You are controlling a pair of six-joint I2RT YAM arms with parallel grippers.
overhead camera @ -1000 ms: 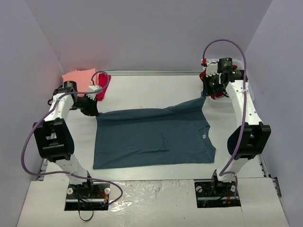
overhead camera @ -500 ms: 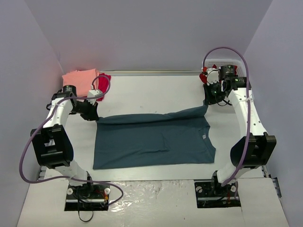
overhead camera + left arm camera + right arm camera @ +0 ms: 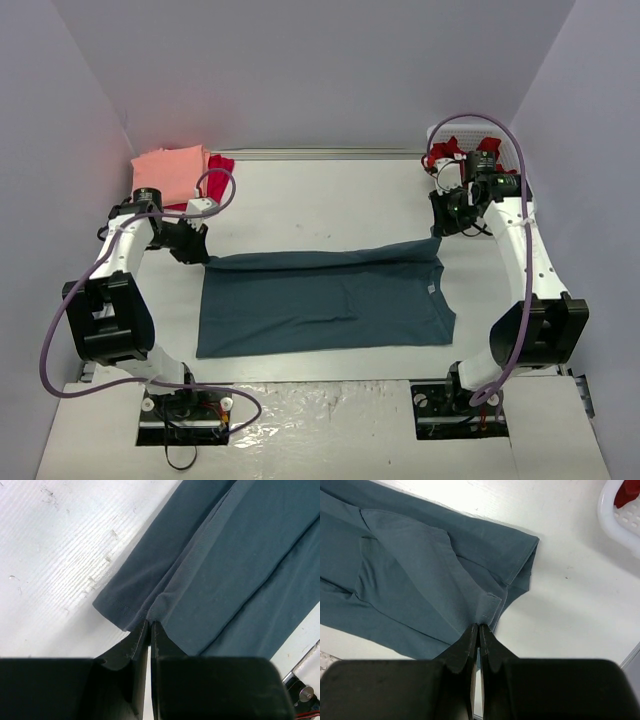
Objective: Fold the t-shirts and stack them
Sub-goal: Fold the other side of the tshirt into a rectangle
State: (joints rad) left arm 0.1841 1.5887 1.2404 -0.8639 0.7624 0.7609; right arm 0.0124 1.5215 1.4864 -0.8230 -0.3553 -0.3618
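Observation:
The slate-blue t-shirt (image 3: 325,300) lies spread on the white table, its far edge lifted and folded toward me. My left gripper (image 3: 205,257) is shut on its far left corner, seen in the left wrist view (image 3: 150,622). My right gripper (image 3: 437,232) is shut on its far right corner, seen in the right wrist view (image 3: 479,626). The salmon-pink shirt (image 3: 170,170) and the crimson shirt (image 3: 217,170) lie at the back left. Dark red cloth (image 3: 465,150) sits in the basket at the back right.
A white lattice basket (image 3: 490,128) stands at the back right corner, its rim also in the right wrist view (image 3: 617,517). Purple cables loop above both arms. Grey walls close in the table on three sides.
Both grippers have pulled the shirt's far edge toward the near side, making the fold narrower. The right arm has moved off part of the basket, which now shows.

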